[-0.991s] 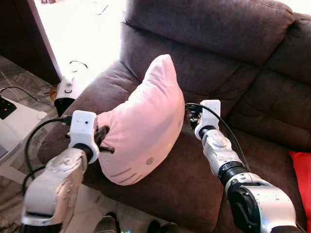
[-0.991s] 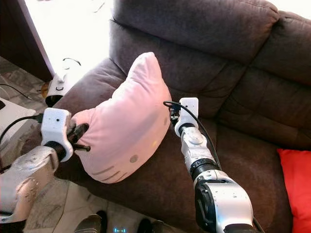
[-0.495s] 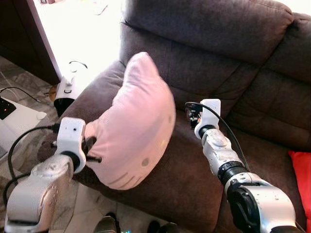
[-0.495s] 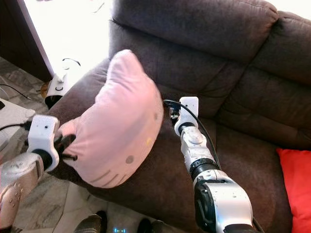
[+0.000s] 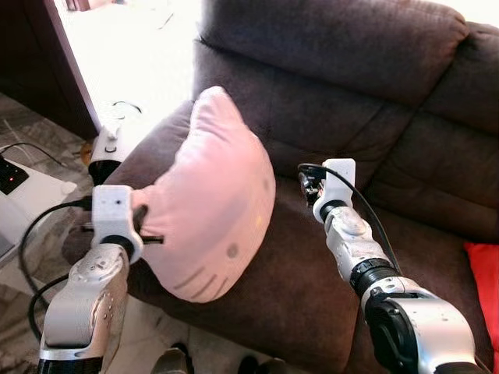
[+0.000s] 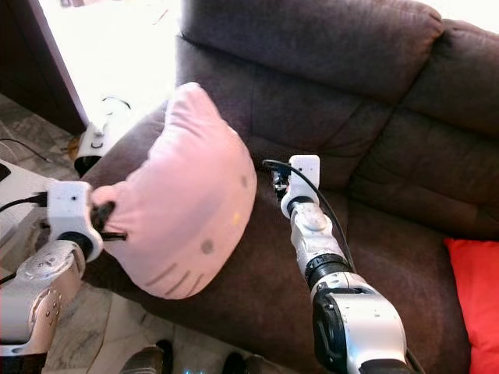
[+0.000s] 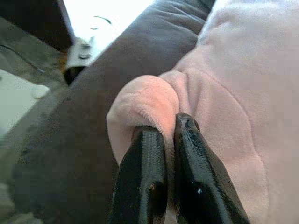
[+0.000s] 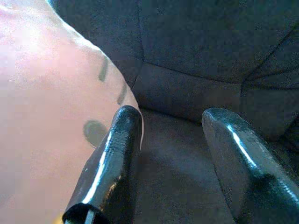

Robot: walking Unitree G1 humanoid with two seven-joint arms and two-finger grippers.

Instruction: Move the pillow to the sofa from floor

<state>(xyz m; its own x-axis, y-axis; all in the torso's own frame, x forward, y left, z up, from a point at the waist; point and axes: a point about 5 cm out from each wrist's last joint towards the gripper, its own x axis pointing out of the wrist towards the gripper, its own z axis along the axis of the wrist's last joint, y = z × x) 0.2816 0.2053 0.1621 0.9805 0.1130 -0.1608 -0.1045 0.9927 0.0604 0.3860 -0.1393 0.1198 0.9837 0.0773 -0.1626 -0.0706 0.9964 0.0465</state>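
The pink pillow (image 5: 214, 202), with small face marks on it, hangs over the left front of the brown sofa (image 5: 351, 101), beside its armrest. My left gripper (image 5: 152, 231) is shut on a bunched corner of the pillow (image 7: 145, 100), its black fingers (image 7: 145, 163) pressed close together. My right gripper (image 5: 306, 181) stands open just right of the pillow, above the seat. In the right wrist view its fingers (image 8: 117, 154) are spread, with the pillow's pink side (image 8: 46, 116) near one of them and nothing between.
A red cushion (image 5: 485, 288) lies on the sofa seat at the far right. A white appliance with a cord (image 5: 105, 148) stands on the floor beside the armrest, and a white device with cables (image 5: 23, 202) sits further left. Bright light falls on the floor behind.
My left gripper has drawn the pillow to the left and tipped it away from the right gripper. The right arm has stayed put.
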